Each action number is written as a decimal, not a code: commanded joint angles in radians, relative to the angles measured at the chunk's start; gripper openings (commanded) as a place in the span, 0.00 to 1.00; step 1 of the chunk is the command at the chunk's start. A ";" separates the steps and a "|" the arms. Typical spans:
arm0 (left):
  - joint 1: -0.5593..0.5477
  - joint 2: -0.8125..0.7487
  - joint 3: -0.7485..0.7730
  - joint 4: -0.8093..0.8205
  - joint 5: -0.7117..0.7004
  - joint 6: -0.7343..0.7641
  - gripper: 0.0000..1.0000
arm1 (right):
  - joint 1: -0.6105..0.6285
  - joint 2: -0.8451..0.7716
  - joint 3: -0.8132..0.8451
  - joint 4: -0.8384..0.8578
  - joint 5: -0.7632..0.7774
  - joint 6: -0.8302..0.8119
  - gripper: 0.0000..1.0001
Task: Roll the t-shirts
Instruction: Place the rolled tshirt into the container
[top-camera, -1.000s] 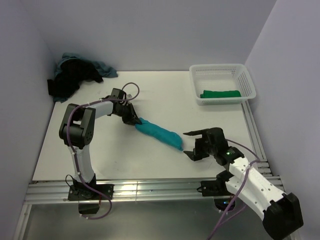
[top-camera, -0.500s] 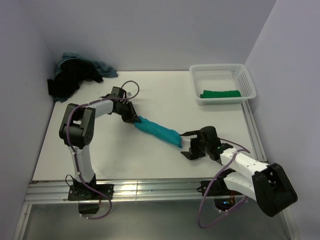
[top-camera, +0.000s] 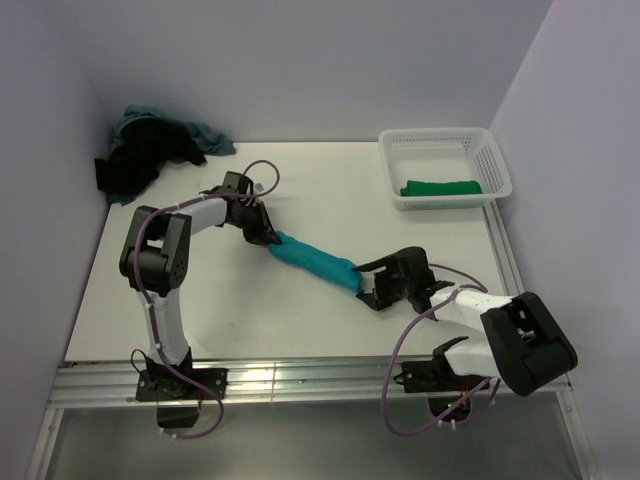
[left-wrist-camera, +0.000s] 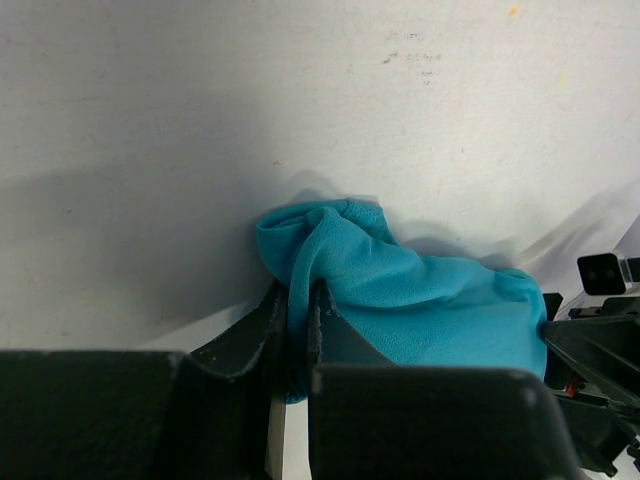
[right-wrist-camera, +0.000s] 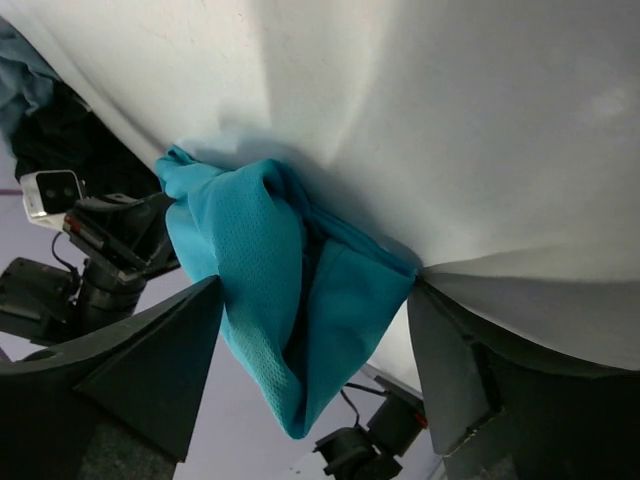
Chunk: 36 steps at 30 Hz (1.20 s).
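Note:
A bright teal t-shirt (top-camera: 315, 261), rolled into a long tube, lies diagonally on the white table (top-camera: 220, 320). My left gripper (top-camera: 268, 240) is shut on its upper left end, and the pinched fabric (left-wrist-camera: 330, 250) shows between the fingers in the left wrist view. My right gripper (top-camera: 368, 284) is open, its jaws on either side of the lower right end (right-wrist-camera: 290, 290) of the roll. A dark green rolled t-shirt (top-camera: 441, 187) lies in the white mesh basket (top-camera: 405, 148). Black and grey-blue t-shirts (top-camera: 150, 152) are heaped at the back left corner.
The basket stands at the back right by the wall. Purple cables (top-camera: 262, 175) loop off both arms. The metal rail frame (top-camera: 300, 380) runs along the near table edge.
My right gripper has moved left to the lower right end of the teal roll and now straddles it. The left gripper has kept its hold and barely moved.

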 joint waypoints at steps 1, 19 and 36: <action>0.011 0.053 0.002 -0.032 -0.130 0.059 0.00 | -0.011 0.044 0.034 0.035 0.025 -0.067 0.79; 0.009 0.038 -0.004 -0.025 -0.103 0.062 0.00 | -0.016 0.187 0.179 0.023 0.049 -0.253 0.00; -0.027 -0.230 0.111 0.080 -0.138 -0.080 0.00 | -0.065 0.090 0.600 -0.317 0.075 -0.695 0.00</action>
